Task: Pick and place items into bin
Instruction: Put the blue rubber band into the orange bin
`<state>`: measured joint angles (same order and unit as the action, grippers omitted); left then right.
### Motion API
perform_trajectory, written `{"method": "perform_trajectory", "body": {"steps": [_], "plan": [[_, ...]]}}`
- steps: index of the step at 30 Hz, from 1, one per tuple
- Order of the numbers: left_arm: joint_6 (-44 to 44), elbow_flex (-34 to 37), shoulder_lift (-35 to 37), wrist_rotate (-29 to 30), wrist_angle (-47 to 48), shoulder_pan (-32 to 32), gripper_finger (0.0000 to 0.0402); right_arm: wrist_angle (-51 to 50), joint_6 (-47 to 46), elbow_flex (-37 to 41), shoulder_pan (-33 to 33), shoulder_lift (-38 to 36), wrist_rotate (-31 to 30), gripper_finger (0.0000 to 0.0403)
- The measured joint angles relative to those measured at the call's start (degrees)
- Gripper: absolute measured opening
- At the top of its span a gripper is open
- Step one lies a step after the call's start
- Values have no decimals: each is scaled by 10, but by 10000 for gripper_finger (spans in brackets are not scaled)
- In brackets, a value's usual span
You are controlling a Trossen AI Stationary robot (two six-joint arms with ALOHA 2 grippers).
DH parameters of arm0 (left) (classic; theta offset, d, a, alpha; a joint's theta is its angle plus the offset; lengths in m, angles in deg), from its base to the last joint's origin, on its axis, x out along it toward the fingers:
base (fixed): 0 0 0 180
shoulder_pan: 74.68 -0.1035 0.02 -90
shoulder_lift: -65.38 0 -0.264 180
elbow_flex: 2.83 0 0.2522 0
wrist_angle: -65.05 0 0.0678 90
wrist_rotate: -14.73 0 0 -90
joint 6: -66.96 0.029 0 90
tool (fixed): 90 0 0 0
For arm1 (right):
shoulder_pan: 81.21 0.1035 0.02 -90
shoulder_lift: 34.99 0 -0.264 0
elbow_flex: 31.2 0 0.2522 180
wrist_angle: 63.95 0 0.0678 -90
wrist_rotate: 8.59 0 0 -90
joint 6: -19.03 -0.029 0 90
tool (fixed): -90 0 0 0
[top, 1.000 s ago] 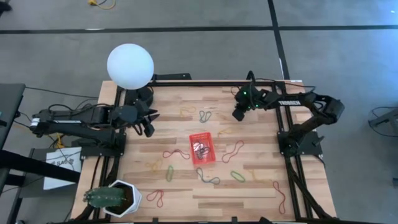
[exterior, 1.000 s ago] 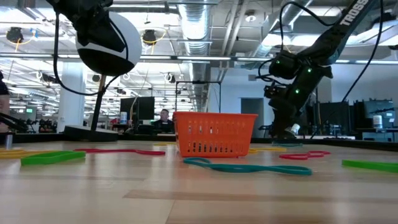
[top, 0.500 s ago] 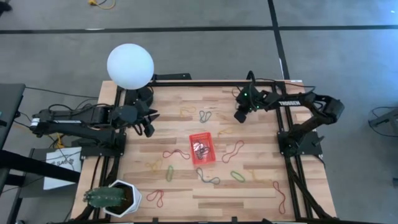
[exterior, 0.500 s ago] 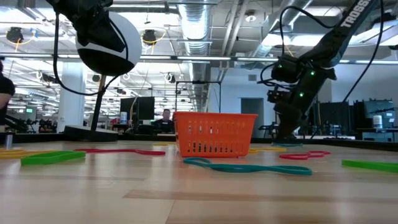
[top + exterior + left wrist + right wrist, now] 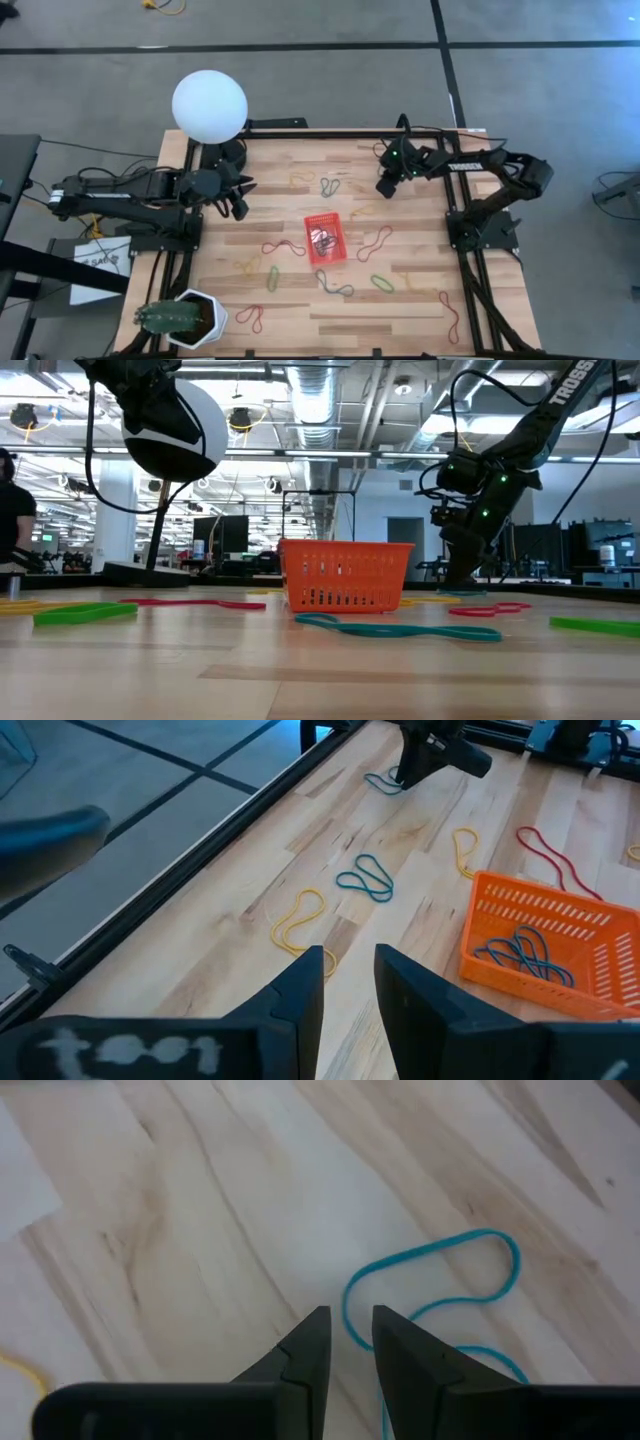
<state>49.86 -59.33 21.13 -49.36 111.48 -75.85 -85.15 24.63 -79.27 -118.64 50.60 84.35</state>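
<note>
**Arm and gripper status**

Your right arm reaches in from the right edge of the high view toward upper centre, forearm nearly level. Its right gripper (image 5: pixel 383 186) points downward, low over the tabletop; its fingers (image 5: pixel 305 1342) stand a narrow gap apart, nothing between them.

Your left arm extends from the left edge toward centre-left of the high view. Its left gripper (image 5: pixel 238 203) is held off the surface, fingers (image 5: pixel 305 988) slightly parted and empty.

Your left gripper (image 5: pixel 348 982) hangs slightly parted over the wooden table (image 5: pixel 240 950); yellow rubber-band loop (image 5: pixel 300 918) just ahead, orange mesh plastic basket (image 5: pixel 545 945) holding blue bands (image 5: pixel 520 956).
</note>
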Motion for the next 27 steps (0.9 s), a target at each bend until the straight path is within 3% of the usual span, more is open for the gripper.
{"method": "perform_trajectory", "body": {"steps": [5, 10, 23, 27], "plan": [[0, 0, 0, 0, 0, 0, 83, 1, -11, 0, 7, 0, -4, 69], [-2, 0, 0, 1, 0, 0, 83, 1, -26, 0, 7, 0, -56, 60], [-3, 0, 0, 1, 0, 0, 83, -4, -55, 0, 14, 0, -46, 61], [-3, 0, 0, 2, 0, 0, 83, -2, -54, 0, 13, 0, -69, 71]]}}
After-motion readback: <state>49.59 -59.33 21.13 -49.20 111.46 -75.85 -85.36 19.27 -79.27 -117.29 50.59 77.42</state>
